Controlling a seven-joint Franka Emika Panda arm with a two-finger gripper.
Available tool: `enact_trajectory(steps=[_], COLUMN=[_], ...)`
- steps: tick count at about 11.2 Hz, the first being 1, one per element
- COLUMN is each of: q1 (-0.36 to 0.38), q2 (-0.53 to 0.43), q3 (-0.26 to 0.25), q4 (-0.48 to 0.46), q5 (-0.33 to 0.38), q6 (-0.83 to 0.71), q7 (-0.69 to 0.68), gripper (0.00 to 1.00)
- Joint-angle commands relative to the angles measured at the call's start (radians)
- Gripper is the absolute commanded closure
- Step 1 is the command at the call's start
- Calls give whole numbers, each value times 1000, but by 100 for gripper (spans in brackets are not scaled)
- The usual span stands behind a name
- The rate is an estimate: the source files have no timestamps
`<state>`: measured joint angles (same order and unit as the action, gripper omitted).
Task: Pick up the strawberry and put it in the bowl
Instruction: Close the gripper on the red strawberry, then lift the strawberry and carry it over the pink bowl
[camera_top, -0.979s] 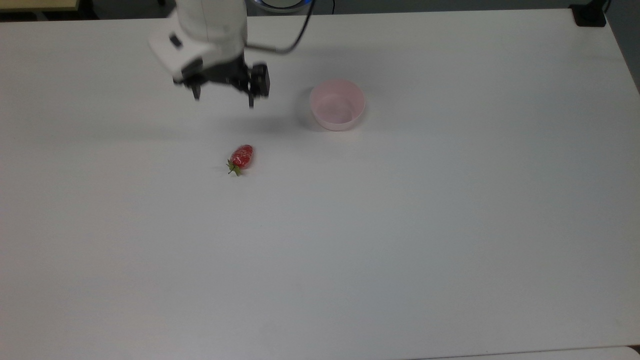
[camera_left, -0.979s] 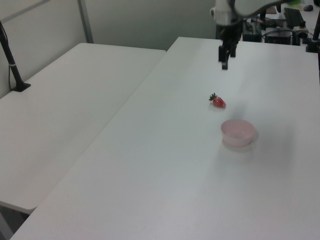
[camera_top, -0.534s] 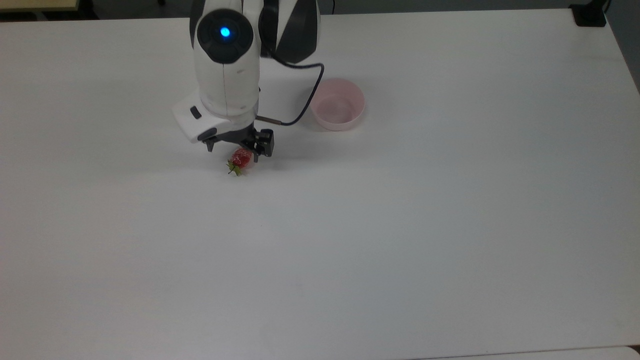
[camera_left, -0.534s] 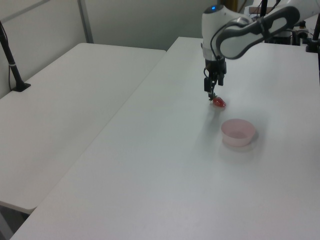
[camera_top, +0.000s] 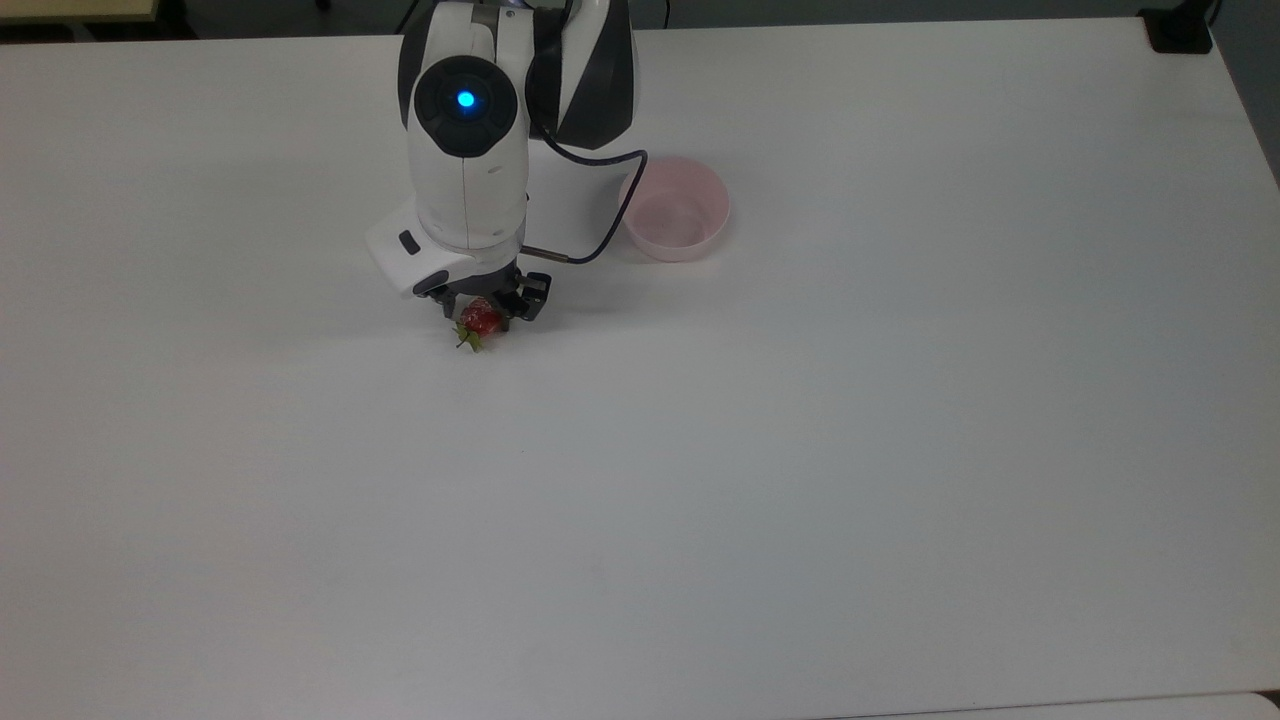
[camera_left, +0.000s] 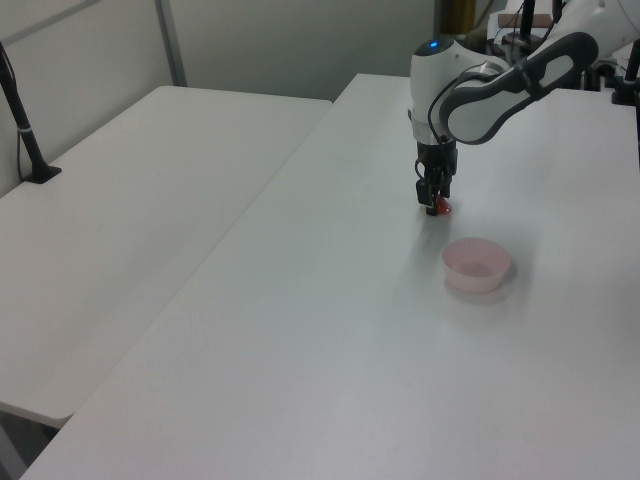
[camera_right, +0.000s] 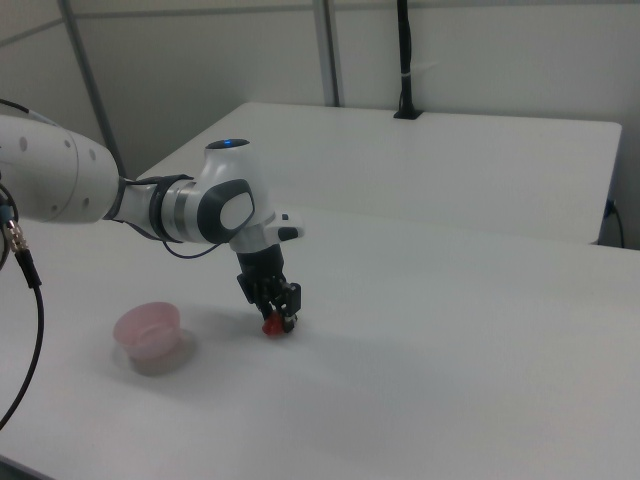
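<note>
— Which step are you on?

— The grasp. My pincer (camera_top: 484, 306) is down at the tabletop (camera_top: 800, 450), left of centre in the upper part of the top view, with its two dark fingers either side of the strawberry (camera_top: 480, 320). The fingers look drawn in close to the fruit, but I cannot tell whether they are truly pressing on it or just bracketing it. The berry appears to lie on the tabletop, its green cap poking out toward the lower left.

— And the bowl?

— The bowl (camera_top: 675, 208) sits empty to the right and a little higher in the top view, near but clear of me, with my cable looping past its left rim.

— So what does the next move call for?

— I judge: make the pinch firm, lift straight up, then carry across to the bowl and let go above its opening. The fruit is glossy and small, so a light or off-centre squeeze could let it slip or roll.

— Do the side cameras add anything?

— The right view shows the pincer (camera_right: 276, 305) low, the red strawberry (camera_right: 272, 326) peeking beneath it at the surface, and the bowl (camera_right: 147, 331) toward the lower left. The left view puts the bowl (camera_left: 477, 264) below the pincer (camera_left: 434, 201), but my fingers hide most of the fruit there; only the top view shows the cap.
</note>
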<state>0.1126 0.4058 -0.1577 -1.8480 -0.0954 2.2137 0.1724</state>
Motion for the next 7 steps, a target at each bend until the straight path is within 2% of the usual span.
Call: enact_trajectory(steps=[1,3,5,7], q1=[21,16,24,76], q2=[-13,-34,-160,-276], q3=[-14,-16,-14,-14], q4=[-39,-36,-62,-95], q5=[-10,-9,2,48], q6=[52,46,14,-86], q7=[15,13,10,-28], gripper=[78,79,78,77])
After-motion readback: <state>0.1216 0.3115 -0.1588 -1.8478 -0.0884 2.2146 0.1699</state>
